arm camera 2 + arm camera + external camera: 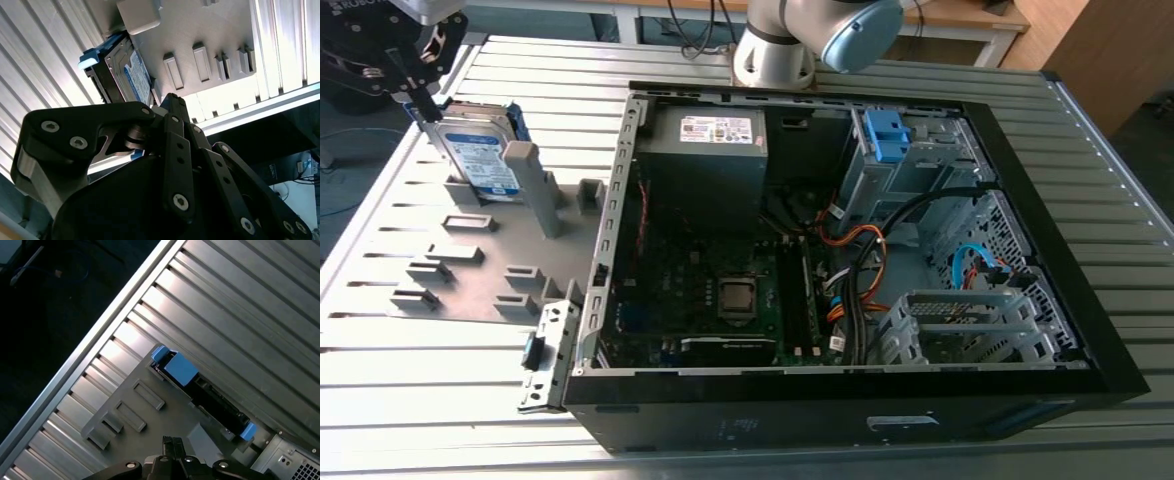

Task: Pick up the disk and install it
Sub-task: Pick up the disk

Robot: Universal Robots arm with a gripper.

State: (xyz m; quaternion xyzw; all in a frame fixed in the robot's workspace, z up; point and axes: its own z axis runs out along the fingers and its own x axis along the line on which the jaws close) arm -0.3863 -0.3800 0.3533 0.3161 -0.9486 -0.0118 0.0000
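The disk [478,150] stands on edge in a slot of the grey holder plate [467,270] at the exterior view's left, its white-and-blue label facing the front and blue rails along its sides. My gripper [416,103] hangs just above the disk's far corner, shut, with nothing held. In the second wrist view the gripper [167,100] points at the disk [131,75] from close by, without clear contact. In the first wrist view the disk [200,385] shows edge-on with a blue rail end, a short way from the gripper [172,442].
An open black computer case [1107,330] lies on the ribbed metal table at the exterior view's right. Inside are a grey power-supply box [707,150], a blue bracket [887,135] on a drive cage, cables, and a metal cage [961,320]. The arm's base [781,50] stands behind the case.
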